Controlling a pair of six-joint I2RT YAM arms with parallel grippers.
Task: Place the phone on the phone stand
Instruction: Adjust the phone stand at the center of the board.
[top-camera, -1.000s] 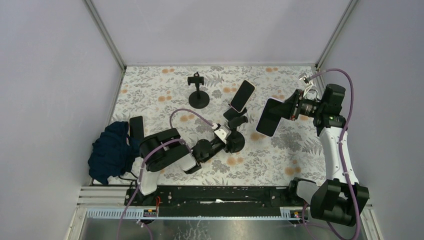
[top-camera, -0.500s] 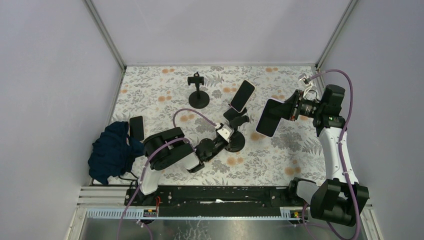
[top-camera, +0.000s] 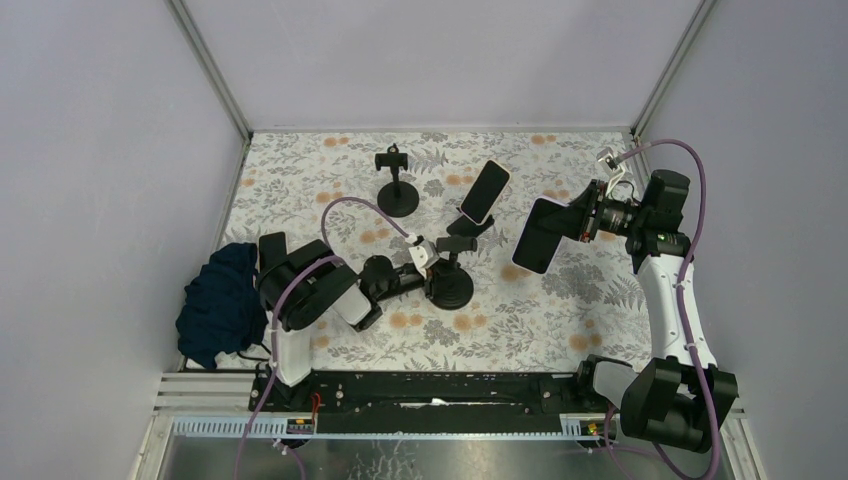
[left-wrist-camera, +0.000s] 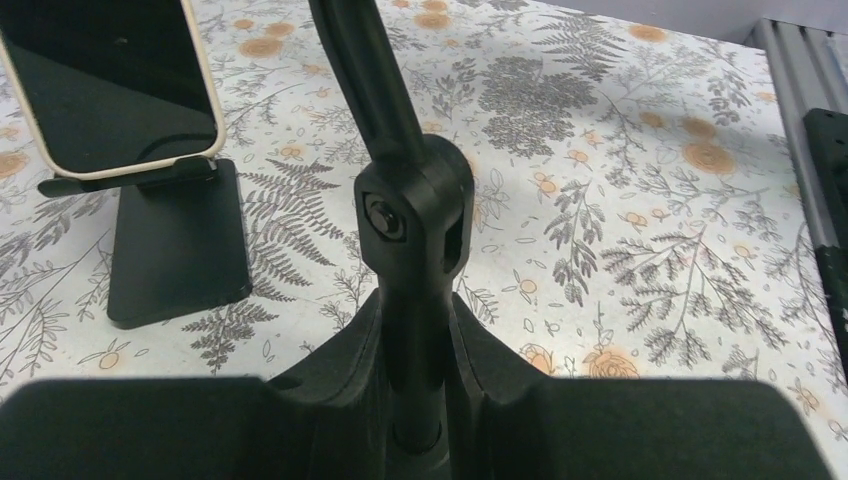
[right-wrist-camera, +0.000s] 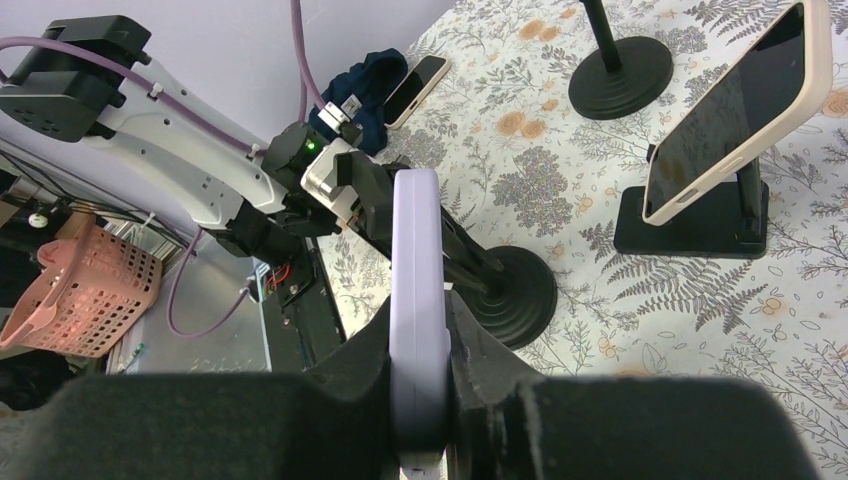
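Phone (top-camera: 540, 235) in lilac case pinched edge-on between right fingers (right-wrist-camera: 490, 372), up in the air over right side of desk (top-camera: 560, 320), screen turned upward, not yet on any stand. Left fingers (left-wrist-camera: 340, 365) pressed tight on lower stem of round-based phone stand (top-camera: 450, 288) near middle of desk, gripping just above the base. Hinge and upper arm of stand angled up and away toward far edge. Held phone and stand apart, with open desk between.

Just beyond the gripped stand, toward far edge, flat-footed holder (top-camera: 462, 228) already carrying cream-cased phone (top-camera: 485, 192). Farther left, second round-based stand (top-camera: 399, 190) with nothing in its clamp. Dark cloth (top-camera: 220, 300) and another handset (top-camera: 272, 252) at left edge.

Likely trouble from here:
- Stand tipping, or folding at its hinge, if phone pushed in hard or off-centre, with so low a grip offering little against leverage.
- Phone slipping out of narrow edge pinch on first contact with cradle.
- Knock against the loaded holder close by, toppling cream-cased phone.
- Poor line-up with cradle, right wrist view being partly blocked by the phone itself.
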